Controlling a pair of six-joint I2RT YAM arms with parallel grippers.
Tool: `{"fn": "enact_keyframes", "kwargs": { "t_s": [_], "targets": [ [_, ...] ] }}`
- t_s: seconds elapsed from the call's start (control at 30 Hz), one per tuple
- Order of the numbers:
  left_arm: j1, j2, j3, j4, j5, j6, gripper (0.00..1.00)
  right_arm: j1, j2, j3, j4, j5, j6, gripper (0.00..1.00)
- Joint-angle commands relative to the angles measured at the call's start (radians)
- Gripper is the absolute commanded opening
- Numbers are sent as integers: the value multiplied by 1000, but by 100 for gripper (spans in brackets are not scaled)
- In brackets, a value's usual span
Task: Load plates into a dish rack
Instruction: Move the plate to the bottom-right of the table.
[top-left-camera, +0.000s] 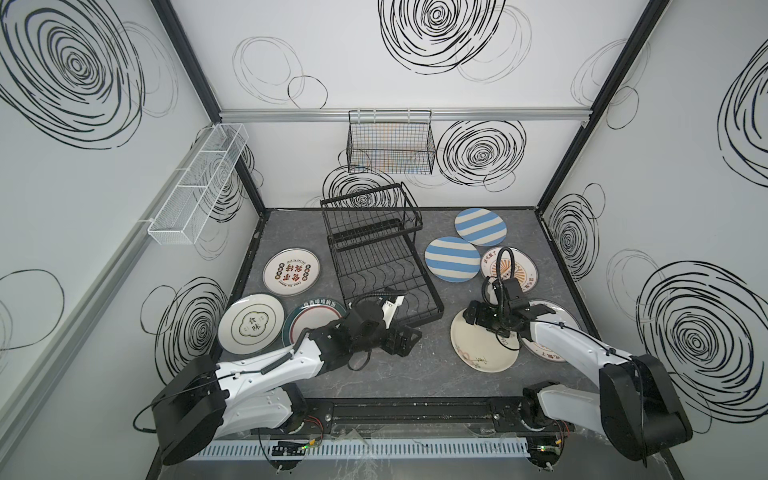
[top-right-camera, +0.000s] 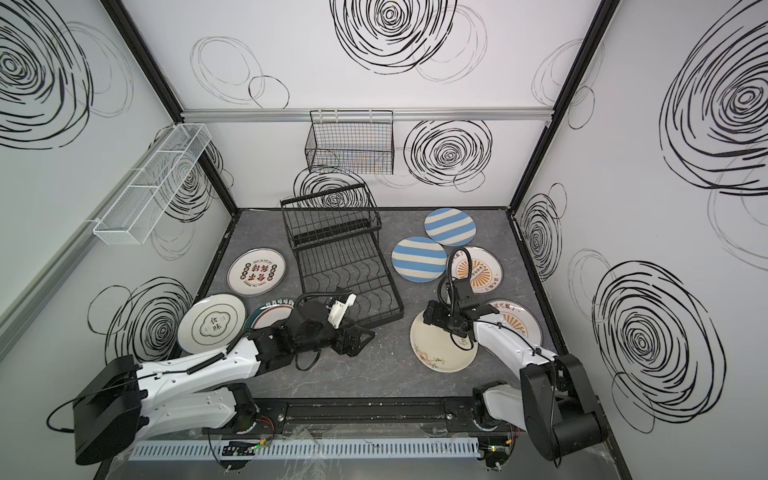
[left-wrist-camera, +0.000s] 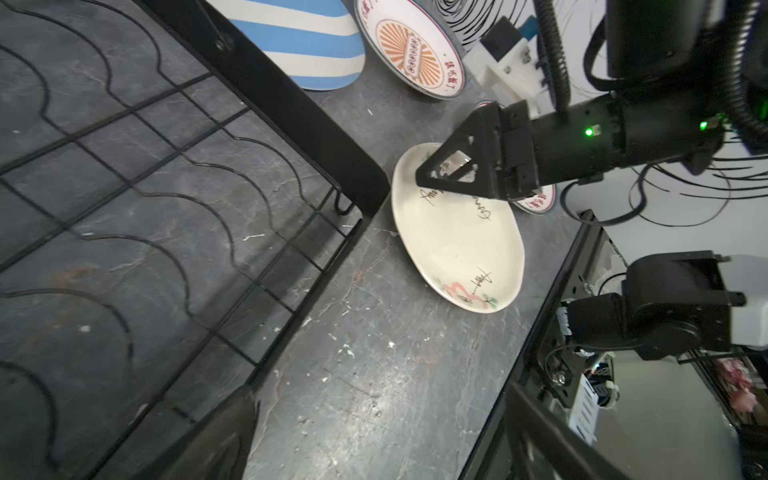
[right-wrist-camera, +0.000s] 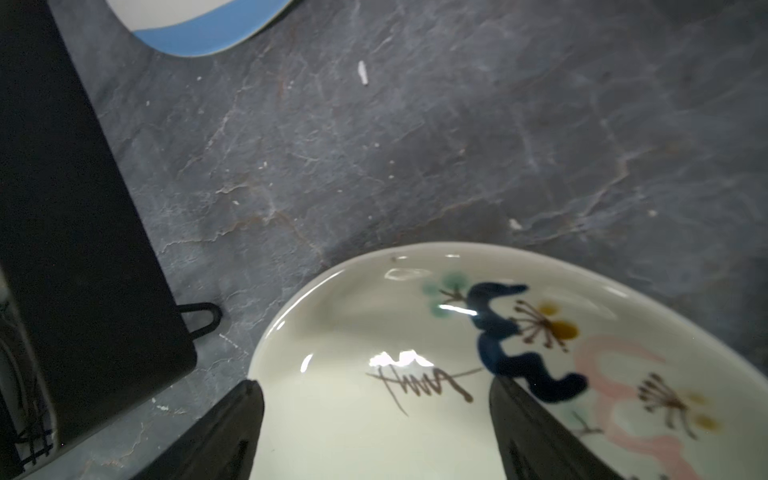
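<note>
Right claw (right-wrist-camera: 374, 386) spread wide, empty, over cream plate (right-wrist-camera: 365, 324), dish rack (right-wrist-camera: 83, 208) corner beside

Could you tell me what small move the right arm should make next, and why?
Probably lower the right gripper and close on the rim of the cream script plate: the jaws stand open, one finger outside the rim, one over the plate, which lies on the table.

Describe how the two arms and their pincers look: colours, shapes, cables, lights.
The left arm and right arm have white link shells and bulky black joint housings. Each wrist carries a looped black corrugated cable and a white camera mount. The left pincer and right pincer are black; the right's fingers are hollow triangles. Green lights glow on the right wrist.
</note>
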Motion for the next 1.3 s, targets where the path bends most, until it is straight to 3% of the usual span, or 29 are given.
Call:
{"fn": "enact_keyframes", "kwargs": {
  "t_s": [0.0, 0.27, 0.37, 0.53, 0.63, 0.77, 0.97, 1.27],
  "targets": [
    [-22, 26, -24, 131, 10, -38, 96, 25, 27, -48, 64, -62, 42, 90],
    [-68, 97, 27, 123, 2, -16, 96, 37, -2, -83, 225, -197, 95, 89],
    [-86, 135, 45, 129, 1, -13, 96, 36, 7, -58, 202, -203, 87, 88],
    [-117, 208, 90, 146, 5, 0, 96, -36, -12, 121, -188, 136, -15, 88],
    [-127, 240, 103, 168, 13, -1, 96, -126, -59, 127, -243, 219, -21, 89],
    [-131, 284, 130, 187, 30, 5, 96, -249, -97, 74, -216, 182, -28, 89],
    [-146, 342, 181, 180, 51, 34, 96, -349, -79, 56, -168, 109, -29, 90],
    [-156, 397, 180, 214, 78, 20, 96, -374, -42, 38, -177, 36, -69, 89]
  ]
}}
